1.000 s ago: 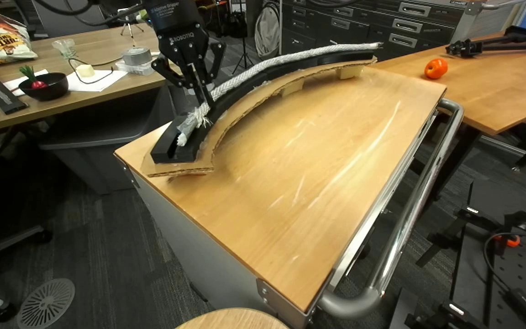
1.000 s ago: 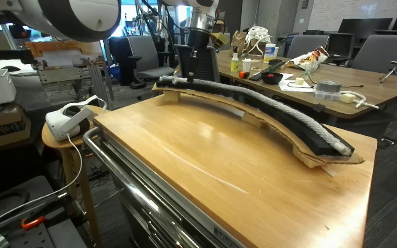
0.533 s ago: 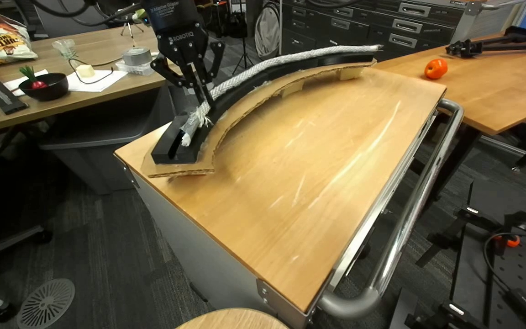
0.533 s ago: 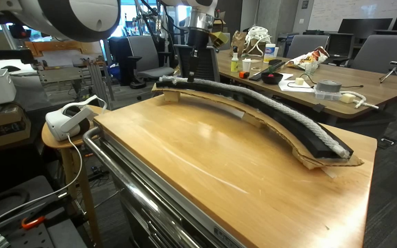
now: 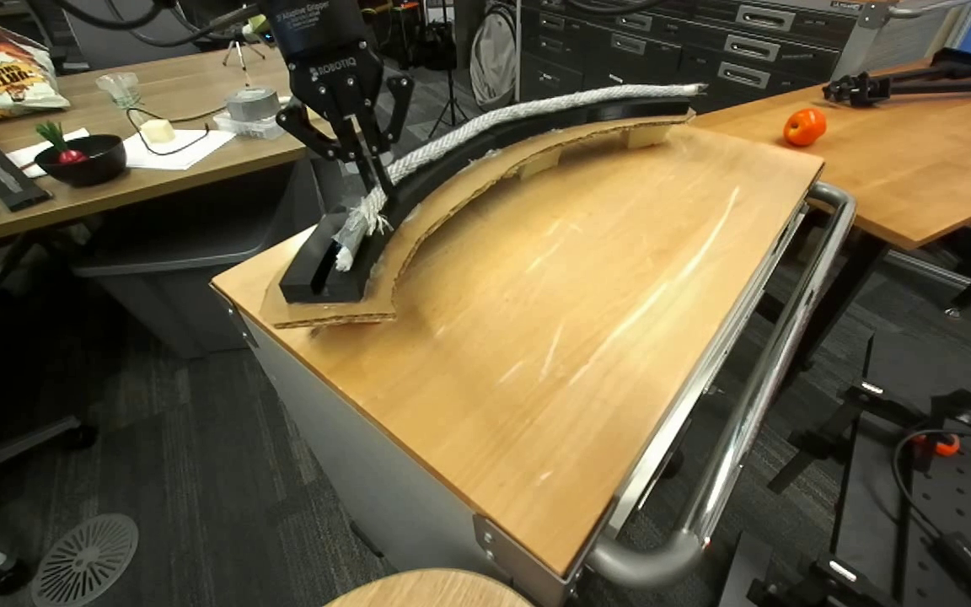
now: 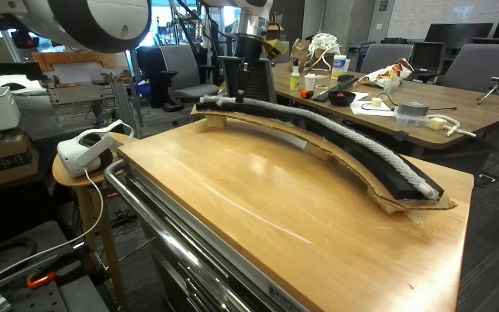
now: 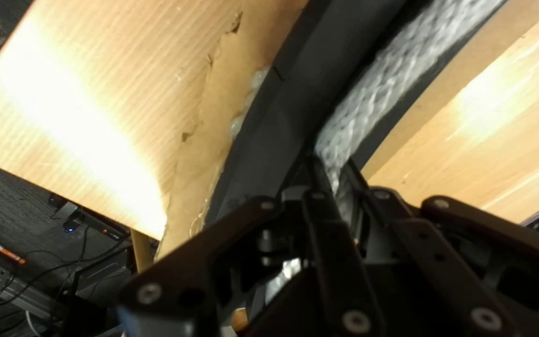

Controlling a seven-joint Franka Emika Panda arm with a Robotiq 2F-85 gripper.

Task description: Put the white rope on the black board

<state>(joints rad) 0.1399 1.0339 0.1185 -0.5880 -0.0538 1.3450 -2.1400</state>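
Shifting by only a little since one second ago, the taped end of the white rope is now pointing more toward the inner side of the curve, and more of the slot in the black board is showing next to it. The Robotiq gripper is standing in nearly the same place, near this end. In the wrist view the rope is passing between its two fingers, which are pressing it from both sides, so I am judging that the gripper is holding the rope.

Concerning progress, the larger part is seeming done. In both exterior views the rope is following the arc of the board, and its opposite end is lying on the board, near the tip. Under the board and its cardboard strip, small blocks are keeping it raised over the wooden tabletop.

What is remaining, in my judgement, is the finishing: settling the taped end, loosening the fingers and taking the gripper away. Whether this end is touching the board or hanging just above it, I am not able to tell.
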